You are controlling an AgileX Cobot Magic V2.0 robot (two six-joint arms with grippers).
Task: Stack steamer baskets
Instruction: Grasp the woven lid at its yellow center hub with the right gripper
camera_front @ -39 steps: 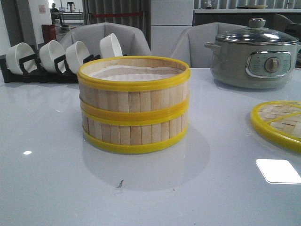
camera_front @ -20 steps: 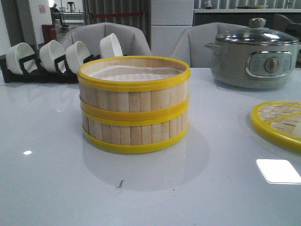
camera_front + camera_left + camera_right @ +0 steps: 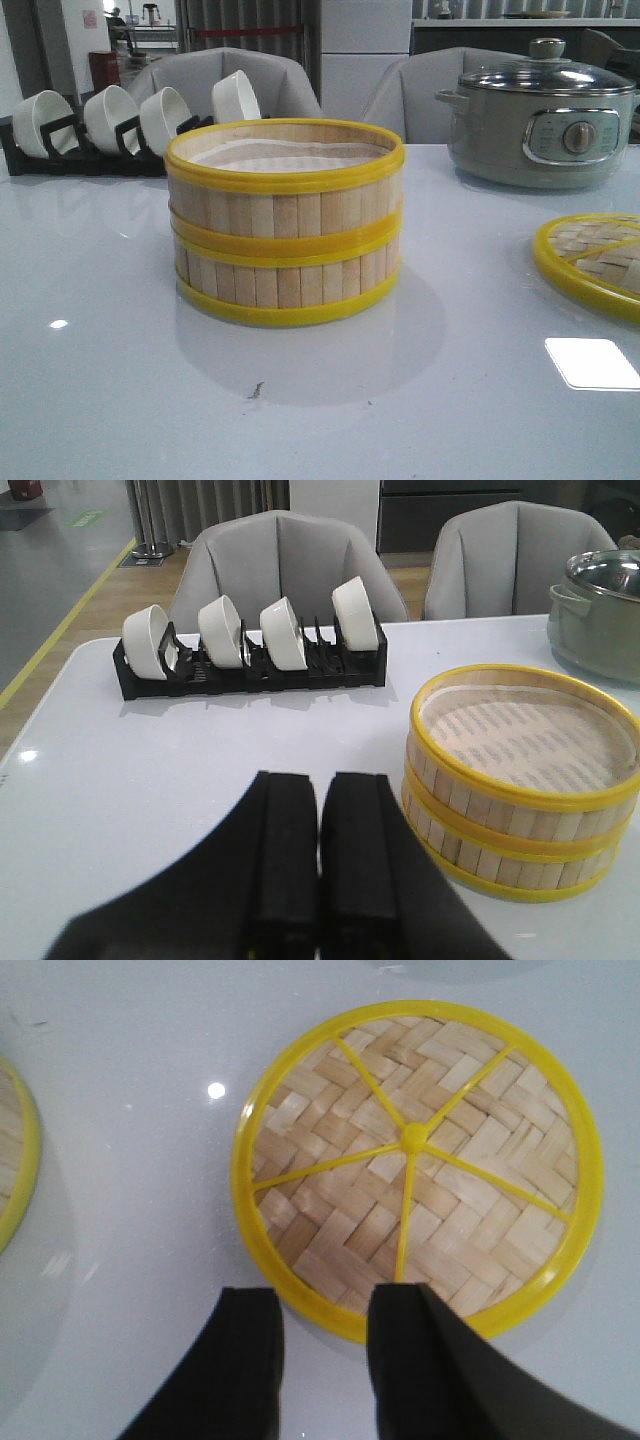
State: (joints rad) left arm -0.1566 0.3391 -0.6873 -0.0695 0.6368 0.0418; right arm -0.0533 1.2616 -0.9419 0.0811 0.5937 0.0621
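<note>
Nearest the robot: bare white table (image 3: 120, 400), glossy, with 1 small dark speck in front of the stack.

Mid-table: 2 steamer baskets (image 3: 285, 220), already stacked, upper one seated squarely on the lower, yellow rims meeting all round with no visible overhang. White cloth liner visible inside the upper basket. Standing free, touched by neither arm. Judged: stacking step complete.

To the right of the stack, well apart: woven lid (image 3: 590, 262), flat on the table, ribs and centre knob upward. Not yet on the stack; likely set aside so the baskets could be joined first.

Left gripper (image 3: 320, 855): fingers pressed together, nothing between them, beside the stack and clear of it. Judged: parked, not engaged.

Right gripper (image 3: 325, 1350): fingers apart, empty, hanging above the near rim of the lid, with 1 finger overlapping the rim in the wrist view. Contact not confirmable. Judged: spread suits a pinch on the rim, should the lid be wanted.

Far side: black rack (image 3: 90, 150) holding 4 white bowls (image 3: 110, 115) on edge at the left; lidded electric pot (image 3: 540, 120) at the right; grey chairs beyond the table.
</note>
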